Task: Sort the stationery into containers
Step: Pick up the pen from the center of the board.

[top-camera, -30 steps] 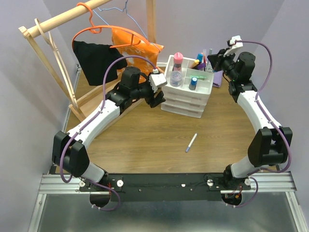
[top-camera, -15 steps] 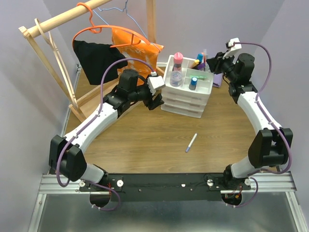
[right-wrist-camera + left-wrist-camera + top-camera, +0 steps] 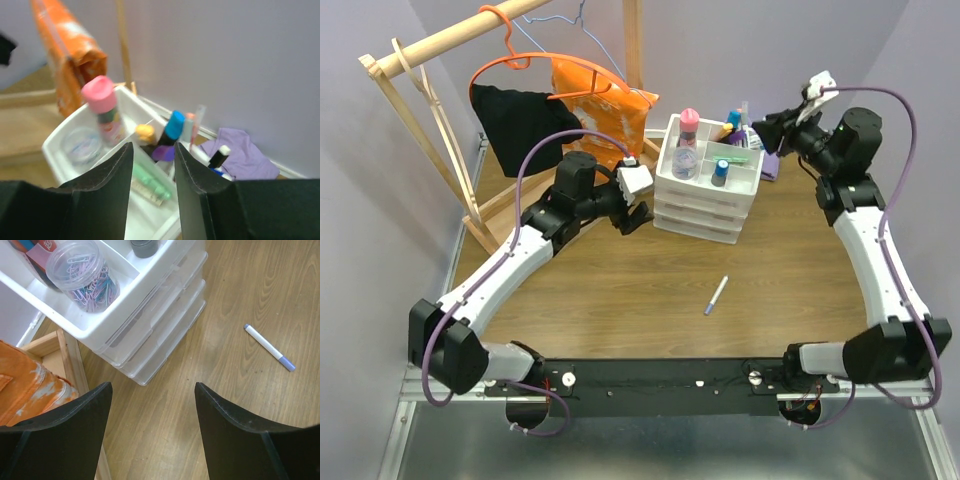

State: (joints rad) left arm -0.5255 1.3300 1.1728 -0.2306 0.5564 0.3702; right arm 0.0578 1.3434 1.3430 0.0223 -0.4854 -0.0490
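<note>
left fingers [image 3: 65, 435] open, empty, left of organiser [image 3: 700, 215] | right fingers [image 3: 100, 190] parted, empty, by its far-right corner | purple-capped pen [image 3: 716, 295] on counter [image 3: 620, 290] in front

**Bench** [image 3: 620, 290]: smooth wood-grain top with a low sheen. **Organiser** [image 3: 160, 315]: glossy white plastic tray over translucent plastic drawers. **Jar** [image 3: 82, 270]: clear plastic. **Pen** [image 3: 269, 347]: smooth white plastic with a lilac cap. **Rack** [image 3: 440, 40]: pale bare wood. **Bag** [image 3: 600, 110]: crinkled, faintly shiny orange material. **Cloth** [image 3: 240, 155]: soft matt purple fabric. **Rail** [image 3: 420, 380] at the bench's near edge: brushed metal.
</note>
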